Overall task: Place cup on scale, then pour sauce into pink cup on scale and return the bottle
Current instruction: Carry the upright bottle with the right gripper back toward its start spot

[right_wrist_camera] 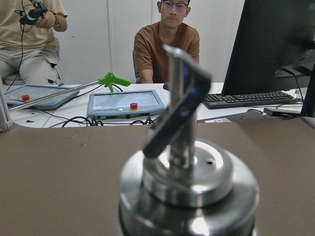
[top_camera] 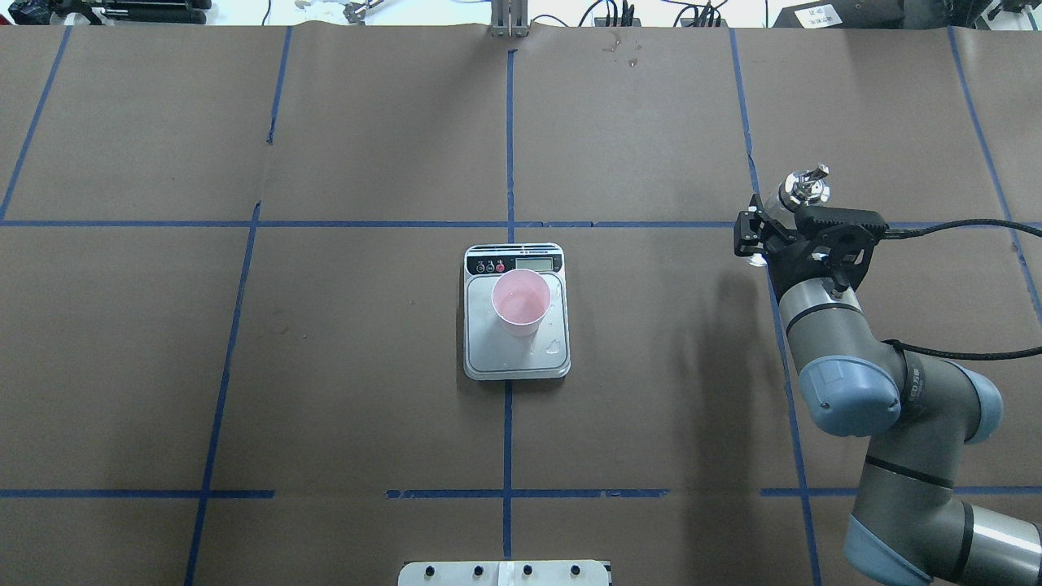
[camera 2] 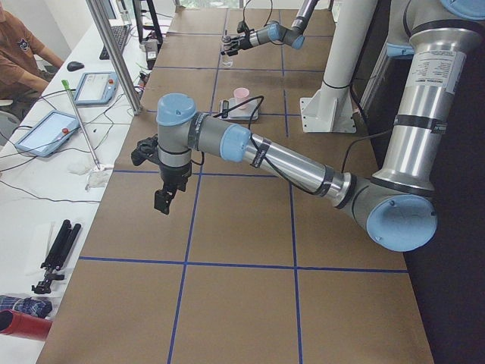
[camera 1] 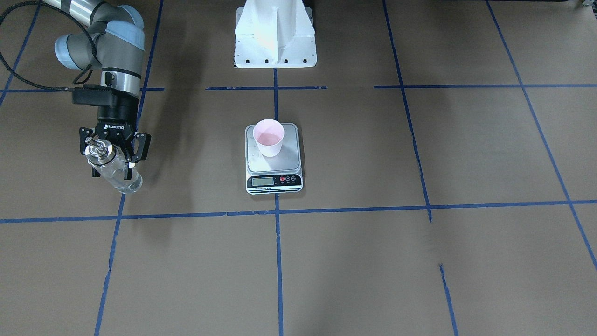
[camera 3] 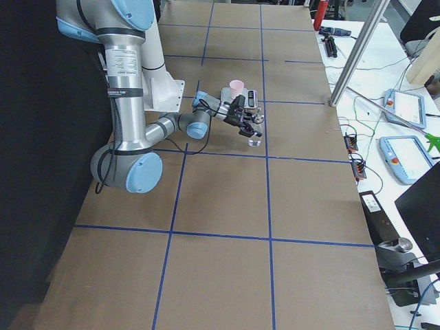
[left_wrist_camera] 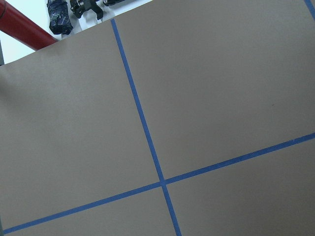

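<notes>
The cup (camera 1: 268,138) stands upright on the steel platform of the scale (camera 1: 290,156), near the platform's middle. A few droplets lie on the platform beside the cup. The scale sits at the centre of the worktop (camera 1: 373,261), display strip facing away from the robot.

The bottle (camera 1: 122,177) is well apart from the scale, on the robot's right side. It is roughly upright, metal spout cap uppermost. The right pincer (camera 1: 114,163) is closed on the bottle just below the cap. Contact between bottle base and worktop cannot be determined.

The left pincer (camera 2: 165,199) hangs pointing downward above the worktop, far from the scale. Its jaws are open.
</notes>
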